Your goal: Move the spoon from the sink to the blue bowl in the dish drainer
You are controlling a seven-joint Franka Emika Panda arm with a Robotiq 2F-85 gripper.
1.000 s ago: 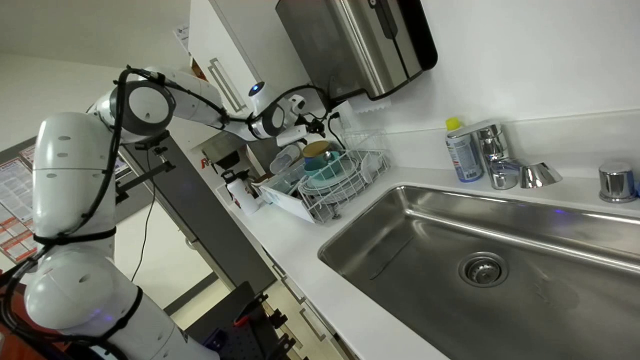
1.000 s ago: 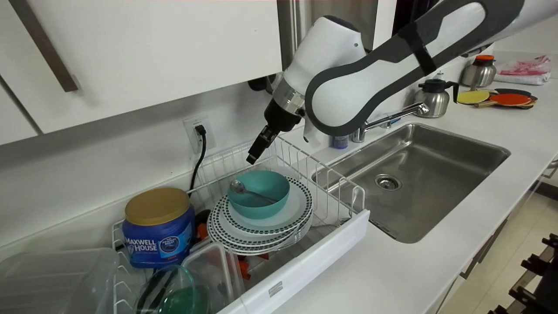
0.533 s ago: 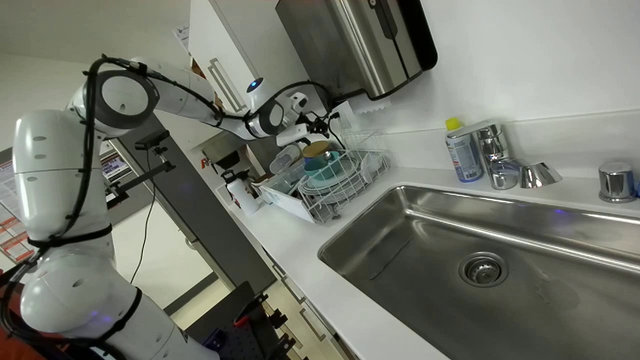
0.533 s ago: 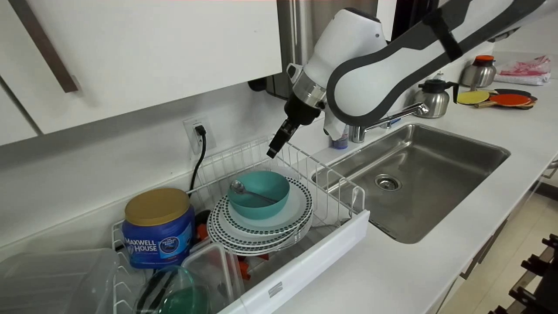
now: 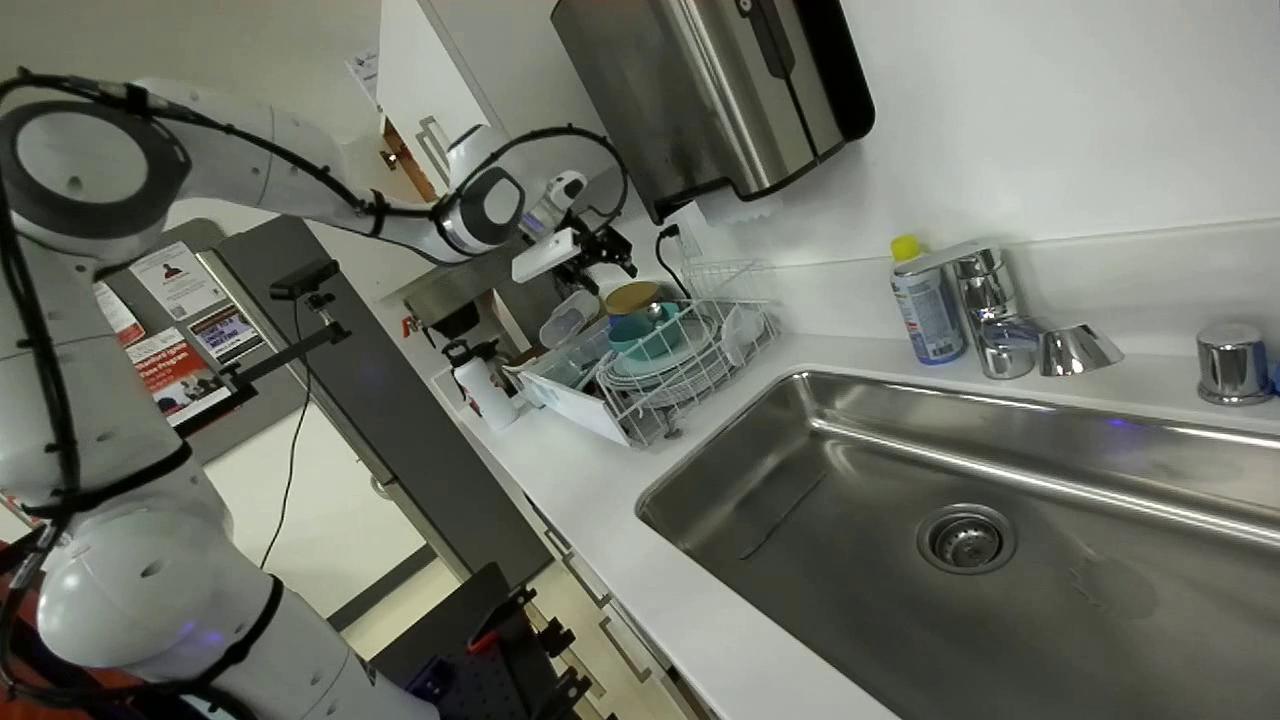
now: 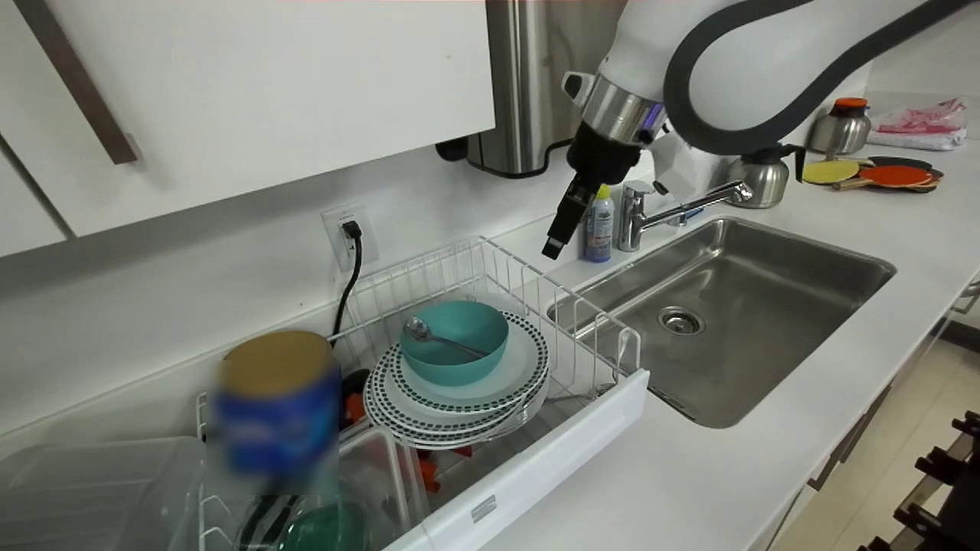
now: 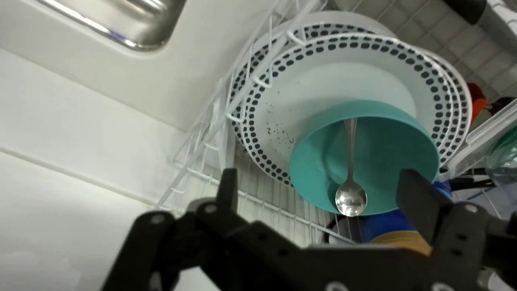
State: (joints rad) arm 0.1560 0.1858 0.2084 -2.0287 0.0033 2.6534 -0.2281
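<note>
The spoon (image 6: 448,343) lies in the blue bowl (image 6: 463,371), its head against the rim. The spoon (image 7: 351,198) and the bowl (image 7: 387,161) also show in the wrist view. The bowl sits on stacked dotted plates in the white wire dish drainer (image 6: 536,465). The sink (image 6: 788,306) holds no utensil that I can see; it also shows in an exterior view (image 5: 850,610). My gripper (image 7: 320,176) is open and empty. In an exterior view the gripper (image 6: 553,246) hangs above the drainer's sink-side edge, apart from the bowl.
A coffee canister (image 6: 276,413), blurred here, and clear containers (image 6: 99,490) stand beside the plates. A spray can (image 6: 599,226) and faucet (image 6: 635,222) stand behind the sink. A cabinet (image 6: 245,99) and a towel dispenser (image 5: 720,90) hang above.
My gripper has moved up and away from the bowl, towards the sink side in an exterior view. The arm has drawn back. The spoon and bowl have not moved.
</note>
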